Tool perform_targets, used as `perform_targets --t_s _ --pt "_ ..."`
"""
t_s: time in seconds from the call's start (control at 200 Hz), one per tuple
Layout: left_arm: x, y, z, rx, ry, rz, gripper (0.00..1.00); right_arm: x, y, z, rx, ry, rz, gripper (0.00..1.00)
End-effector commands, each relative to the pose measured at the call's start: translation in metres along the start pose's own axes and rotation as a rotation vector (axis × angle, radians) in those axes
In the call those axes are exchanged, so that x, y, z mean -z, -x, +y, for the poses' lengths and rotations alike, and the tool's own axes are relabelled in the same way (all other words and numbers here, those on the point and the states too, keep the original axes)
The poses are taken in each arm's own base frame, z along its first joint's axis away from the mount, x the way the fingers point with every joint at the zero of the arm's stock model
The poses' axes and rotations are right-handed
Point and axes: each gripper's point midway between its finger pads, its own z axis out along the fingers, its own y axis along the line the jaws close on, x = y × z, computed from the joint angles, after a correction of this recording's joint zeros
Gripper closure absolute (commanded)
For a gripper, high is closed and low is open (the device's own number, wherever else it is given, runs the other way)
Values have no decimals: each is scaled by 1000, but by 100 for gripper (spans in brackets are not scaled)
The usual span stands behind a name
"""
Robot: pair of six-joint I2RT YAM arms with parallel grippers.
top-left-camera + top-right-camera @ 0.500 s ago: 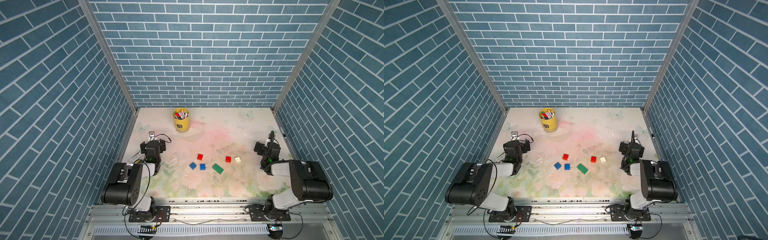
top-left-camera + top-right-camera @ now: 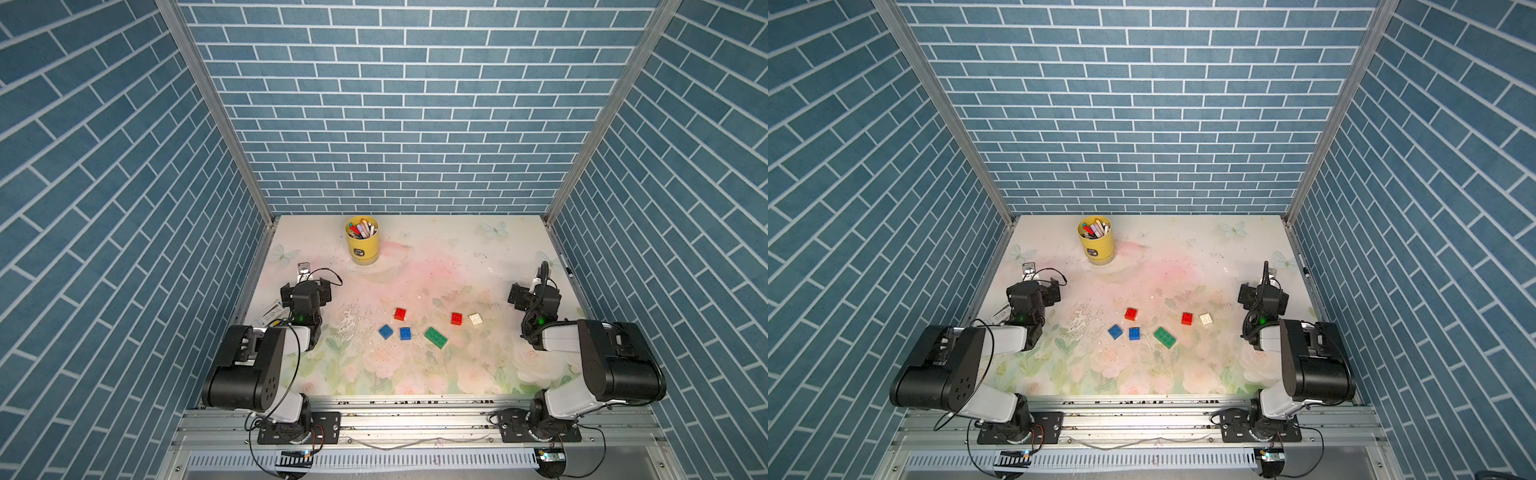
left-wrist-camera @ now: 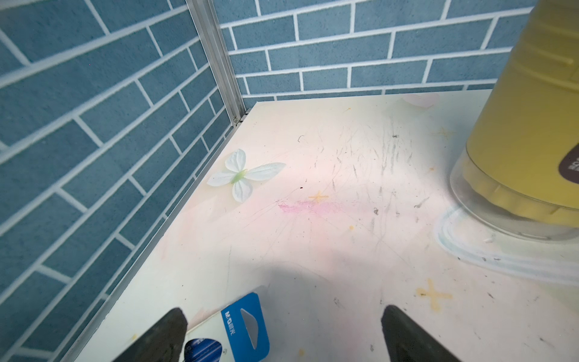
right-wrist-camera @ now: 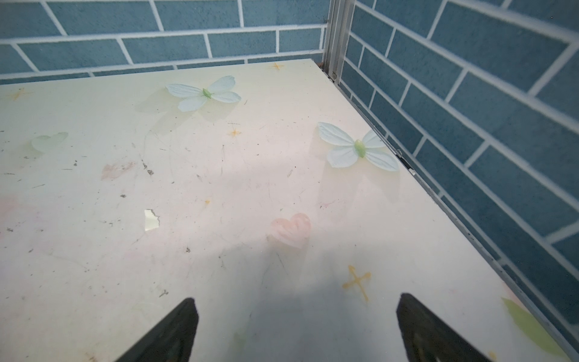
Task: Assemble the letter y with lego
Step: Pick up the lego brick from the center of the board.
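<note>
- Blue brick-patterned walls closed in the cell on three sides.
- The floral-printed counter was scuffed and carried everything.
- The left end effector sat low near the counter's left edge, its jaws spread wide with nothing between them.
- The right end effector sat near the right edge, likewise spread wide and empty.
- A yellow cup full of pens stood upright toward the back, well apart from the bricks.
- A blue-topped packet lay flat on the counter just beside one finger of the left end effector.
- The green brick lay mid-counter between the arms, studs up and turned diagonally.
- One blue brick and a second blue brick lay near each other on the green brick's left-arm side.
- One red brick lay just behind the blue pair.
- A second red brick lay just beside the white brick, behind the green brick toward the right arm.
- All six bricks lay loose on the counter, none joined to another.
</note>
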Motion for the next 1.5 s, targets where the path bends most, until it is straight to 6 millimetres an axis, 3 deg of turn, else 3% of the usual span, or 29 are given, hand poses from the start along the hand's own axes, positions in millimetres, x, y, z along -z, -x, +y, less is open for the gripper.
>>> perform_targets --t_s 0.0,0.51,0.76,0.98,1.125,1.175,1.195,1.245,1.275,1.365,1.49 --pt "0 0 5 14 15 -5 0 -1 15 2 11 6 -45 1" --pt "1 1 5 9 17 0 0 -1 14 1 10 4 -45 1" --pt "8 5 -1 -6 -8 -34 0 23 56 13 15 90 5 1" --pt "14 54 0 -40 -56 62 0 40 72 39 -91 250 51 1" --pt "28 78 -9 40 -97 58 1 59 85 56 -205 365 80 1" --pt "31 76 -10 133 -103 90 0 67 85 60 -298 384 154 1" --pt "32 85 -7 199 -87 94 0 68 82 60 -327 375 194 1" --pt "34 77 -3 323 -50 190 0 70 76 57 -394 337 272 1" --pt "33 77 -12 341 -97 237 0 70 71 59 -403 345 310 2" --pt "35 69 -40 363 -228 340 5 75 68 83 -424 470 362 16" --pt "50 53 -53 382 -272 422 11 87 57 98 -327 414 458 21"
